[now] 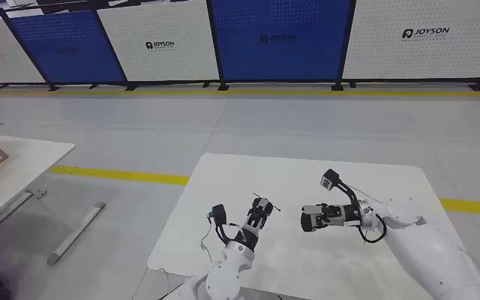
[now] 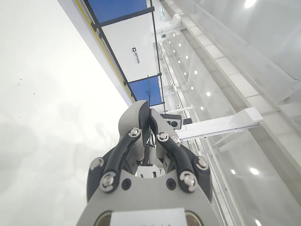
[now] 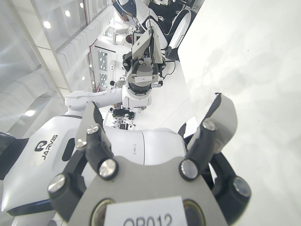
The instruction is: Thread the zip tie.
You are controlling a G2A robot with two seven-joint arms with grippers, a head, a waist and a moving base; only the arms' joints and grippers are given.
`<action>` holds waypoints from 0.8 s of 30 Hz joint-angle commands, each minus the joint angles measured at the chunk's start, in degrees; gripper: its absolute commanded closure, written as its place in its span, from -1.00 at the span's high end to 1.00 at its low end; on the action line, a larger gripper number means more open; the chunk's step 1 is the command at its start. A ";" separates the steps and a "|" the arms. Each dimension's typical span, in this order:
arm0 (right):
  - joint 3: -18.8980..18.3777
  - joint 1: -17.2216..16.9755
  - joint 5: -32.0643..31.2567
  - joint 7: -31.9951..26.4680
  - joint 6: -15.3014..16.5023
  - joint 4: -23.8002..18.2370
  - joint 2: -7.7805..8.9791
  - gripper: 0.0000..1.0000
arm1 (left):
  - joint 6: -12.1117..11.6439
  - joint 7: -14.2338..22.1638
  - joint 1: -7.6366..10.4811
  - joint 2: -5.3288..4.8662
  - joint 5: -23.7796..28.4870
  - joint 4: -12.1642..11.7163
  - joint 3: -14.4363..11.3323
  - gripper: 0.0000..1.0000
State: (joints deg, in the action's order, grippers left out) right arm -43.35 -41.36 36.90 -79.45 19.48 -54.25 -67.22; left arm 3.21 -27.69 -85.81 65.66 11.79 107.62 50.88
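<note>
Within the clenched left hand (image 2: 148, 112), the zip tie (image 2: 148, 88) is pinched; the right hand (image 3: 155, 103) opposite is released, empty; threading is judged unstarted.

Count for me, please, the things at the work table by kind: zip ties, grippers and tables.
1 zip tie, black
2 grippers: left gripper shut on the zip tie, right gripper open
1 table, white
Total: 4
</note>
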 commanded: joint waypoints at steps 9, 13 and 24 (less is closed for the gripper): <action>0.00 0.00 0.01 0.00 0.00 0.00 0.00 1.00 | -0.03 0.04 -0.01 -0.01 0.03 0.02 0.01 -1.00; 0.00 0.00 0.01 0.00 0.00 0.00 0.00 1.00 | 0.12 0.93 -0.01 0.14 -0.86 -0.31 0.13 -1.00; 0.00 0.00 0.01 0.00 0.00 0.00 0.00 1.00 | 3.74 3.10 -0.14 0.22 -8.30 -1.23 0.02 -1.00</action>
State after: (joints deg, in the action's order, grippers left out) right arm -43.35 -41.37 36.91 -79.45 19.48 -54.25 -67.22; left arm 6.96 -24.62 -85.96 65.88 3.43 106.40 50.90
